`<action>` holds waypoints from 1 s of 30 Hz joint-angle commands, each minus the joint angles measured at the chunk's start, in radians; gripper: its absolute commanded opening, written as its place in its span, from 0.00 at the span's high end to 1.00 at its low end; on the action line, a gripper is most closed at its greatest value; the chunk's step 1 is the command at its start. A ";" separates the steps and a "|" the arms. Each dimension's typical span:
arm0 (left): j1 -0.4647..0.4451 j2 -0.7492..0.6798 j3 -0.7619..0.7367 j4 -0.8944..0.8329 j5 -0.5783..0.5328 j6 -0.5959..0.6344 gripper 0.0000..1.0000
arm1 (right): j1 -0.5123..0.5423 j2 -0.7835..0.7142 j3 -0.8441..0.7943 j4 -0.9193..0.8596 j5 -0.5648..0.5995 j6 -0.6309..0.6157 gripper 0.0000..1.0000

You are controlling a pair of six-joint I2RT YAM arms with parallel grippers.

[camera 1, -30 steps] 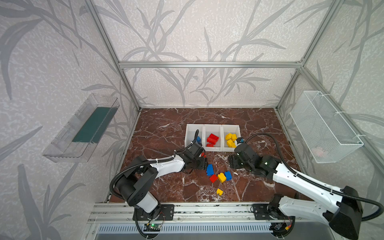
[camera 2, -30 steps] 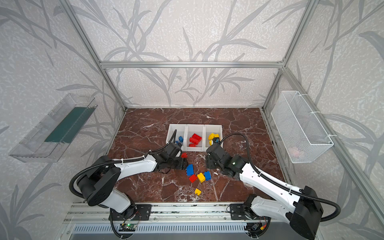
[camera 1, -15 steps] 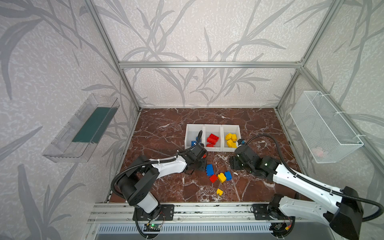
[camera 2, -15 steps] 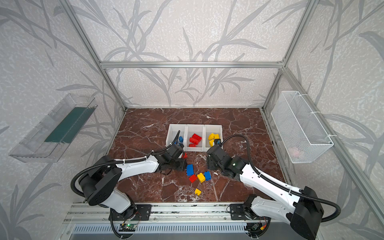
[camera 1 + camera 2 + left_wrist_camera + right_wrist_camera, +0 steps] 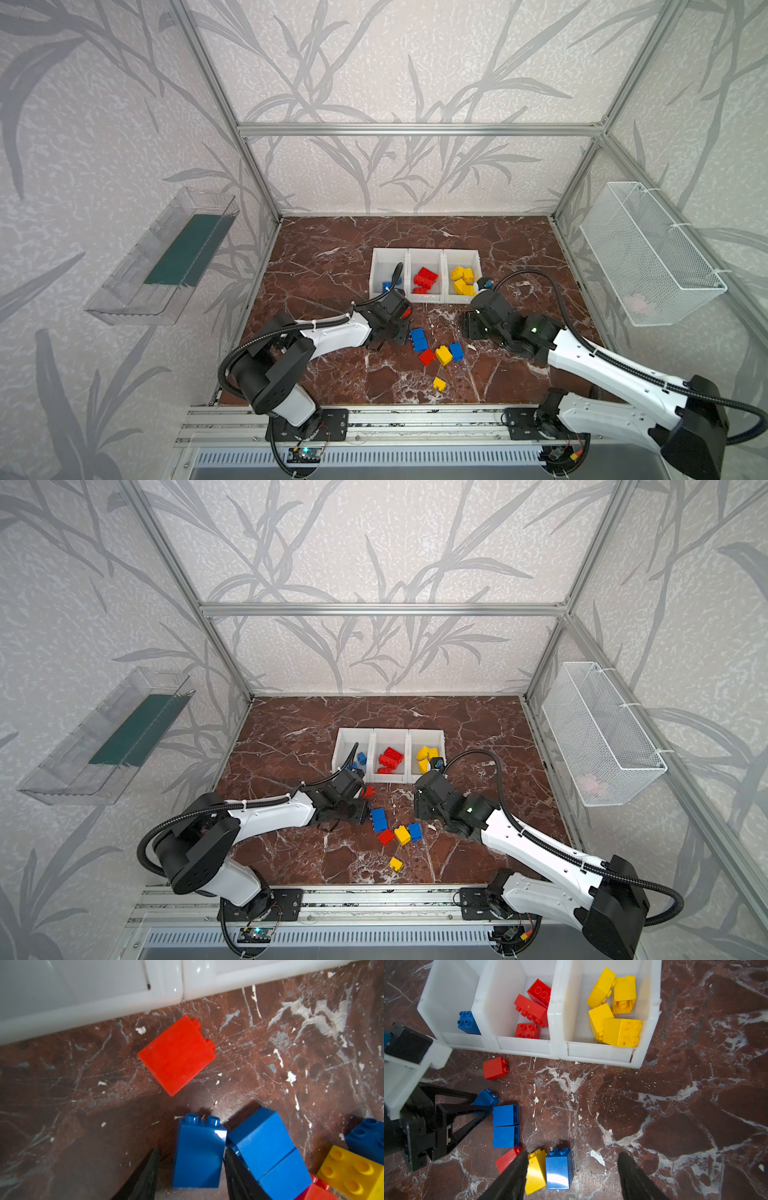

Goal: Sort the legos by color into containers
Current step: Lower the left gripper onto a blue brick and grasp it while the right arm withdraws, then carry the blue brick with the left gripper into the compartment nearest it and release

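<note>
Left wrist view: the left tool [image 5: 190, 1150] straddles a blue lego [image 5: 198, 1155] lying on the counter [image 5: 62, 1095] near the containers [image 5: 83, 1001], jaws part-open, not yet clamped; it's likely light, rigid and slick, best pinched across flat sides.

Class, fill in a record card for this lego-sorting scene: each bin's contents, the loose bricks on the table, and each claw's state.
Left bin: at least one blue brick
Middle bin: three red bricks
Right bin: four yellow bricks
Loose on table: four blue, two red, two yellow
Left claw: open, straddling a loose blue brick
Right claw: open, above a blue-yellow pair
</note>
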 commanded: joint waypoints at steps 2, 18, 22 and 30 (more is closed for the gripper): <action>0.000 -0.019 -0.031 -0.067 -0.017 0.023 0.46 | -0.004 -0.009 -0.015 -0.011 0.018 0.011 0.31; 0.000 0.046 0.039 -0.075 -0.019 0.060 0.67 | -0.004 -0.028 -0.019 -0.015 0.027 0.013 0.31; 0.009 -0.020 0.083 -0.123 -0.035 0.046 0.72 | -0.005 -0.060 -0.020 -0.036 0.049 0.014 0.31; 0.122 -0.142 0.204 -0.116 -0.102 0.133 0.73 | -0.014 -0.118 -0.029 -0.049 0.073 0.009 0.32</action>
